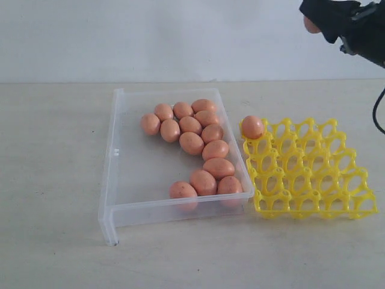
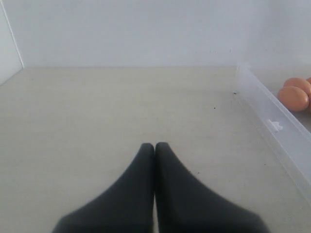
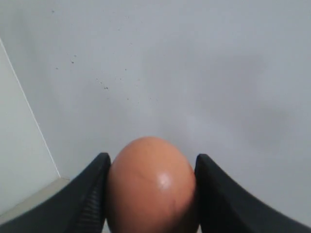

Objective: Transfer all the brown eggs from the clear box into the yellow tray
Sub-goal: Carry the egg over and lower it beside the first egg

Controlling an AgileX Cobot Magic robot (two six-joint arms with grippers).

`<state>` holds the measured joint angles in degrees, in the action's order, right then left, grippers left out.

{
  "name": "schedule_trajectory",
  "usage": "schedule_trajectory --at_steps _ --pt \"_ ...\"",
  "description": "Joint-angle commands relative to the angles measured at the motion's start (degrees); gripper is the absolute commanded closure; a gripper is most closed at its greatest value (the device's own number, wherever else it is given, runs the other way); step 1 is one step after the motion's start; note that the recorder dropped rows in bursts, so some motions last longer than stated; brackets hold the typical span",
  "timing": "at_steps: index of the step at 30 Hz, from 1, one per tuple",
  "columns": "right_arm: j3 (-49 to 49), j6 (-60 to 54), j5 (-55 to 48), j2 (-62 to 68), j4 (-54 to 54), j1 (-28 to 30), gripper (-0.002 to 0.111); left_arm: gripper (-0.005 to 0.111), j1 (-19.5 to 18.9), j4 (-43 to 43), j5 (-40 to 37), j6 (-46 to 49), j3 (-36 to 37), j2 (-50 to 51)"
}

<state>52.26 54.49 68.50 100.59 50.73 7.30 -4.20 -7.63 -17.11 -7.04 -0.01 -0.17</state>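
On table (image 1: 54, 180), box (image 1: 129, 180) with tray (image 1: 313, 174) just beside its right wall. Over bare table beside box, left gripper (image 2: 154, 145) pressed shut, empty. High above tray, right gripper (image 3: 151, 160) clamped on one egg (image 3: 150, 189). In box, fourteen eggs (image 1: 191, 142), bunched toward tray. In tray's far corner cup nearest box, a lone egg (image 1: 252, 127).

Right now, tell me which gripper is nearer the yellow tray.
Right. The right gripper, holding a brown egg, hangs high by the yellow tray's far side; the left gripper hangs to the left of the clear box.
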Motion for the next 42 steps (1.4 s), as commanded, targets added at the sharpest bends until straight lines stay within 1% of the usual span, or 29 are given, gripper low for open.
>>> schedule_trajectory --at_steps 1,3,4,6,7,8,12,18,21,28,33,38,42 --pt "2.2 3.4 1.5 1.2 5.7 2.0 0.109 0.111 0.2 0.1 0.6 -0.2 0.0 0.2" --pt "2.2 1.9 1.5 1.7 10.8 1.8 0.109 0.111 0.2 0.1 0.6 -0.2 0.0 0.2" --pt "2.2 1.0 -0.8 2.1 13.7 1.5 0.109 0.111 0.2 0.1 0.6 -0.2 0.0 0.2" --pt "2.2 -0.1 -11.8 3.5 17.0 0.7 0.109 0.111 0.2 0.1 0.6 -0.2 0.0 0.2" --pt "2.2 -1.2 -15.8 4.7 17.4 0.1 0.109 0.111 0.2 0.1 0.6 -0.2 0.0 0.2" --pt "2.2 -1.8 -17.0 5.8 17.4 0.1 0.109 0.111 0.2 0.1 0.6 -0.2 0.0 0.2" --pt "3.0 -2.7 -10.8 12.4 17.8 0.0 0.109 0.111 0.2 0.1 0.6 -0.2 0.0 0.2" --pt "8.1 -2.3 -14.6 19.7 24.8 0.1 0.109 0.111 0.2 0.1 0.6 -0.2 0.0 0.2" --pt "9.7 -2.1 -13.0 20.6 25.0 -0.5 0.109 0.111 0.2 0.1 0.6 -0.2 0.0 0.2" --pt "13.8 -3.8 -17.5 22.0 24.6 -2.2 0.109 0.111 0.2 0.1 0.6 -0.2 0.0 0.2" --pt "17.2 -1.2 -17.6 24.0 24.5 -3.3 0.109 0.111 0.2 0.1 0.6 -0.2 0.0 0.2" --pt "17.3 -0.8 -16.7 24.0 24.8 -3.3 0.109 0.111 0.2 0.1 0.6 -0.2 0.0 0.2" --pt "17.3 -0.6 -16.7 24.0 28.8 -3.3 0.109 0.111 0.2 0.1 0.6 -0.2 0.0 0.2"
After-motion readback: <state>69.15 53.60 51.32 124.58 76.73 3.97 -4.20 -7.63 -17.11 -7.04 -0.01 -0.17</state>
